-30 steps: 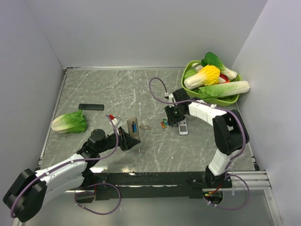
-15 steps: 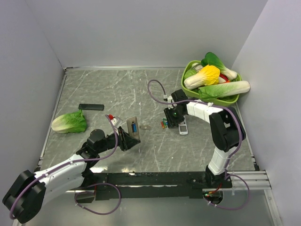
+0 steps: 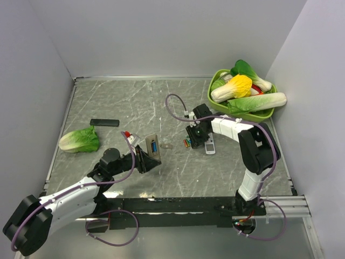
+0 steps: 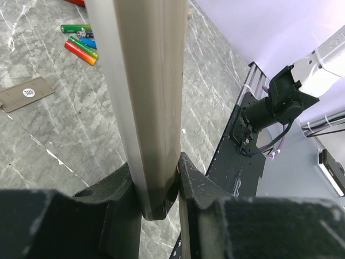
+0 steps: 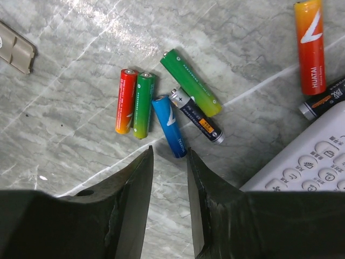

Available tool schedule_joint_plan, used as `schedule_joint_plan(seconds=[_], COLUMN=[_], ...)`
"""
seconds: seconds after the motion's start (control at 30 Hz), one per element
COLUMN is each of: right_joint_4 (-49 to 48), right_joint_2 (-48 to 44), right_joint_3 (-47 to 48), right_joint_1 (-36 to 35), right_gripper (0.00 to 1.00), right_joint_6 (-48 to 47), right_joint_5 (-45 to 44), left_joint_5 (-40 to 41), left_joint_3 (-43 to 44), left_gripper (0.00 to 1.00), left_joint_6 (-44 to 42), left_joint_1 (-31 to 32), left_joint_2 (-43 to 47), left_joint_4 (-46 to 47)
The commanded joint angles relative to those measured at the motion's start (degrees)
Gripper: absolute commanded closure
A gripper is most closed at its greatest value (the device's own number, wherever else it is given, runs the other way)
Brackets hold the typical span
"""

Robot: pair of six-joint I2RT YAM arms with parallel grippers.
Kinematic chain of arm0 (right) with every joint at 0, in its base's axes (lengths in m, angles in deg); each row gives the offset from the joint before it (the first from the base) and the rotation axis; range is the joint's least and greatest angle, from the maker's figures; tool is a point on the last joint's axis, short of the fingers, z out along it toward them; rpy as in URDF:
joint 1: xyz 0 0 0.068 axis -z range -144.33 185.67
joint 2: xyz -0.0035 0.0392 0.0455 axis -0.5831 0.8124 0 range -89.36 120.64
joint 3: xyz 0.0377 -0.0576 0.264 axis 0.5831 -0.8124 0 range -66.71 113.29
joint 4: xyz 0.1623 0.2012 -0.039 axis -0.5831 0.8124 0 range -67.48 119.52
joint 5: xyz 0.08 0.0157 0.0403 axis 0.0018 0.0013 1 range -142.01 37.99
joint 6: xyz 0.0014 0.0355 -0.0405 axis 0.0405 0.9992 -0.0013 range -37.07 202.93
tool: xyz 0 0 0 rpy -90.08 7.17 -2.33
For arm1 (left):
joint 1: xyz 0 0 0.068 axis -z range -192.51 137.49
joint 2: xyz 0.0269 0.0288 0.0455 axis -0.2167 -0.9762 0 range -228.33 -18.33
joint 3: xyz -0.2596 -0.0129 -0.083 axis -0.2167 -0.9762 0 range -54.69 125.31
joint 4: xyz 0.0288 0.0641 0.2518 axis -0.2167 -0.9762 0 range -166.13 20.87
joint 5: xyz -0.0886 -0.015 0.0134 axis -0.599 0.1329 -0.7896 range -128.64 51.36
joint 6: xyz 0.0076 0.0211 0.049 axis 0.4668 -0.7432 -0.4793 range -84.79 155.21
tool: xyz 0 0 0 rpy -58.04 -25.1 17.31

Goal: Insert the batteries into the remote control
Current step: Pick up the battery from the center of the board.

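table (image 3: pixel 161 102): grey marbled top, walled at the back and on both sides. Bare surface lies behind the batteries toward the back wall, and in front of them toward the arm bases.

batteries (image 5: pixel 143 105): loose cluster lying flat near mid-table. A red one and a green one lie side by side. A second green, a blue and a black one are fanned just to their right. An orange one lies apart, further right.

right gripper (image 5: pixel 170 154): forearm low, reaching leftward over the table, fingers pointing down directly above the batteries. The jaws stand a narrow gap apart with nothing between them, tips by the near end of the blue battery.

remote control (image 3: pixel 152 148): left of the batteries, held at one end, blue recess showing to the top camera.

left gripper (image 4: pixel 156 183): jaws clamped on the remote control's end, arm stretched low from its base.

battery cover (image 3: pixel 167 145): small beige plate, flat, between the batteries and the remote control.

white remote (image 3: pixel 209 145): face up, just right of the batteries, beside the right gripper.

black bar (image 3: pixel 104 122) and lettuce leaf (image 3: pixel 79 140): well to the left of the batteries.

green basket (image 3: pixel 269 110): holds vegetables, right of and behind the batteries, by the right wall.
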Motion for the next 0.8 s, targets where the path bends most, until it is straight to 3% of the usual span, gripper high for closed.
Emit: schedule_joint_plan(seconds=[0.0, 0.4, 0.77], right_joint_4=[2.41, 1.35, 1.7], right_joint_2=[0.55, 3.54, 3.01], right_joint_3=[1.34, 2.48, 1.95], right_joint_1=[-0.98, -0.98, -1.6], right_gripper=[0.6, 0.59, 0.65], right_joint_6=[-0.99, -1.87, -3.19], right_joint_5=[-3.62, -4.6, -1.87], left_joint_5=[-0.99, -0.38, 0.06], left_joint_3=[0.76, 0.41, 0.15], left_gripper=[0.96, 0.96, 0.96], left_joint_6=[0.37, 0.28, 1.33], left_joint_1=[-0.01, -0.01, -0.01], left_joint_2=[0.78, 2.63, 2.28], left_joint_4=[4.47, 3.24, 3.85])
